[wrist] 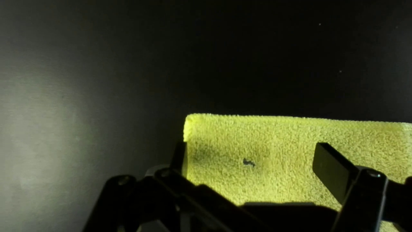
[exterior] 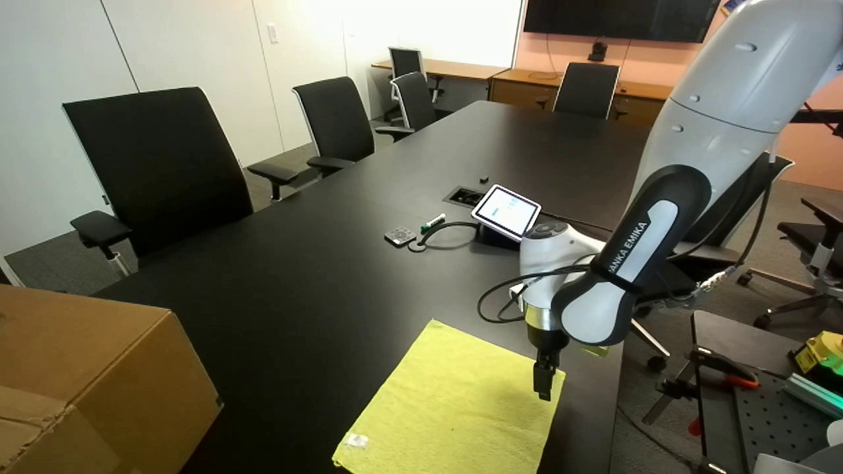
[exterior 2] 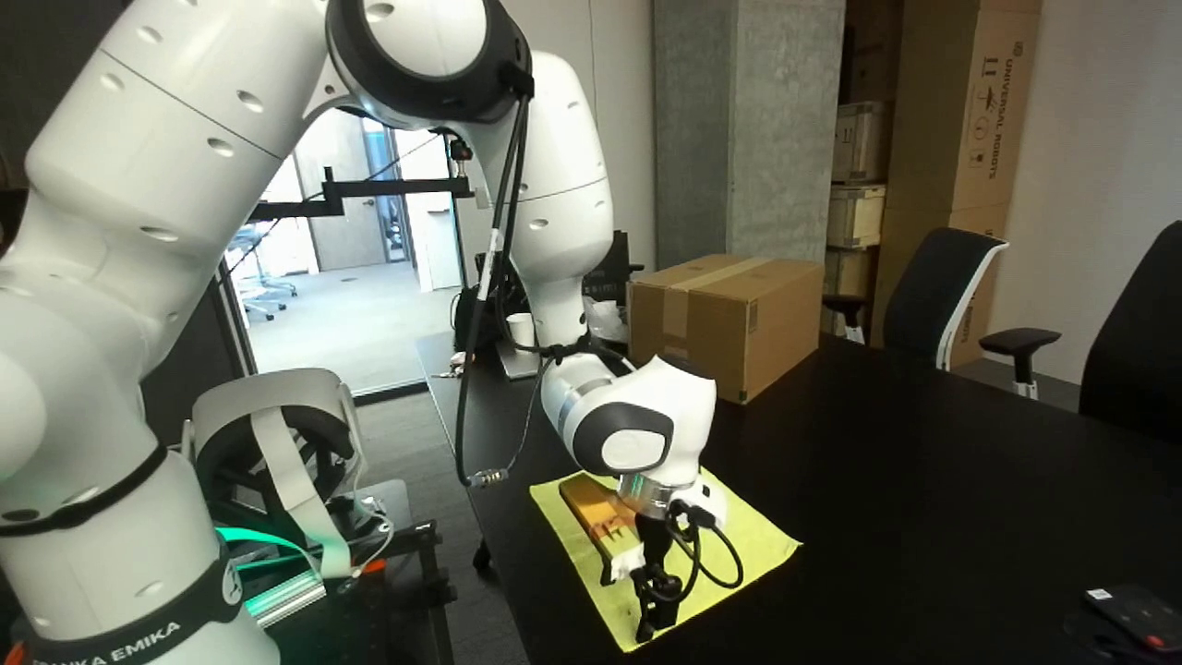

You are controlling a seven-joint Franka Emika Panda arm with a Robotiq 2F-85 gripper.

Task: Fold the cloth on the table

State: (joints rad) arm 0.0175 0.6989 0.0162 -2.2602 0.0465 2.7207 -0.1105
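The bright yellow-green cloth point(exterior: 454, 408) lies flat and spread out on the black table point(exterior: 296, 296). A small white tag shows near one of its corners. The cloth also shows in an exterior view point(exterior 2: 753, 540), partly hidden by the arm, and in the wrist view point(wrist: 273, 135). My gripper point(wrist: 252, 158) is open, with nothing between its fingers. One finger is at the cloth's side edge near a corner, the other over the cloth. In both exterior views the gripper point(exterior: 543, 388) point(exterior 2: 646, 628) points down at that corner region. Whether the fingertips touch the cloth I cannot tell.
A brown cardboard box point(exterior: 132, 375) stands on the table near the cloth. A tablet on a stand point(exterior: 507, 210), a green marker point(exterior: 433, 222) and a small remote point(exterior: 400, 236) lie farther along. Black chairs point(exterior: 158, 164) line the table. A cart point(exterior: 757, 408) stands beside it.
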